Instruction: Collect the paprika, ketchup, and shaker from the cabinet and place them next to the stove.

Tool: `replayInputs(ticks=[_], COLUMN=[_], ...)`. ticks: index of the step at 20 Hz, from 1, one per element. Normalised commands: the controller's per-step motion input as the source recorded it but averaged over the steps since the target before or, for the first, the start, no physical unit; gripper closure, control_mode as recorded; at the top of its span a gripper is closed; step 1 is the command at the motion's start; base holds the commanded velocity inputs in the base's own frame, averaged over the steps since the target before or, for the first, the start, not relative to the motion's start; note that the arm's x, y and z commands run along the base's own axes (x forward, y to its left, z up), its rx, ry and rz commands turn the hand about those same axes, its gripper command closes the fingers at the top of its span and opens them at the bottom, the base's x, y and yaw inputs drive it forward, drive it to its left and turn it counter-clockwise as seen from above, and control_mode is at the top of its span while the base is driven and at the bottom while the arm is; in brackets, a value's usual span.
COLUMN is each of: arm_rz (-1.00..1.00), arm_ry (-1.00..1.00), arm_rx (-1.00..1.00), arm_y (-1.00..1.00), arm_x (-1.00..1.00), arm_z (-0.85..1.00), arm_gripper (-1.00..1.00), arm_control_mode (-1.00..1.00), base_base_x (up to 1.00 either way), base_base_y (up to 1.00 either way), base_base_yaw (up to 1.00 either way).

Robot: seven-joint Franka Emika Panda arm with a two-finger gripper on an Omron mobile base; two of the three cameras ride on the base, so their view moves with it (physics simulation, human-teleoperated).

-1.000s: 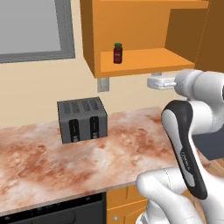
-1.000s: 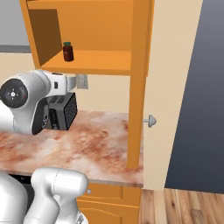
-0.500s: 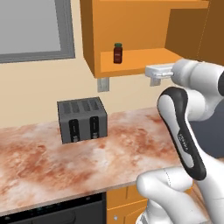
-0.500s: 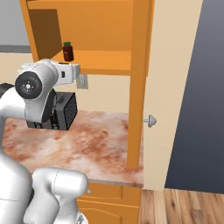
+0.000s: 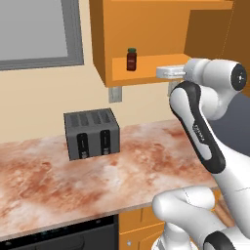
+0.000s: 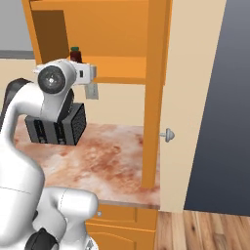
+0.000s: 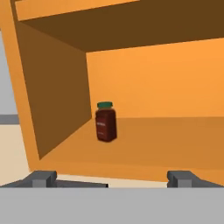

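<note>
Orange wood frames your target — the paprika stands upright on the cabinet shelf, toward its left wall, well apart from your hand. Your hand is spread wide with nothing in it, level with the shelf's front edge. Below, a dark toaster sits on the marbled bench.
</note>
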Motion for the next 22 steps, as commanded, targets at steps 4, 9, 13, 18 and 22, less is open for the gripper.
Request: replayInputs(ticks=[4,9,13,18,22], arm_rz=[0.00,0.03,0.10,0.10,0.10], arm_ry=[0.00,0.00,0.00,0.00,0.00], arm_rx=[0.00,0.00,0.00,0.00,0.00], arm_y=[-0.01,-0.02,0.00,0.00,0.00], arm_x=[0.06,0.36,0.57,0.44,0.36], arm_z=[-0.02,0.00,0.00,0.00,0.00], arm_gripper=[-1.00,-1.00,-1.00,-1.00,-1.00], arm_control_mode=[-1.00,-1.00,-1.00,-1.00,-1.00], base_base_x=[0.00,0.00,0.00,0.00,0.00], base_base_y=[0.00,0.00,0.00,0.00,0.00], base_base_yaw=[0.00,0.00,0.00,0.00,0.00])
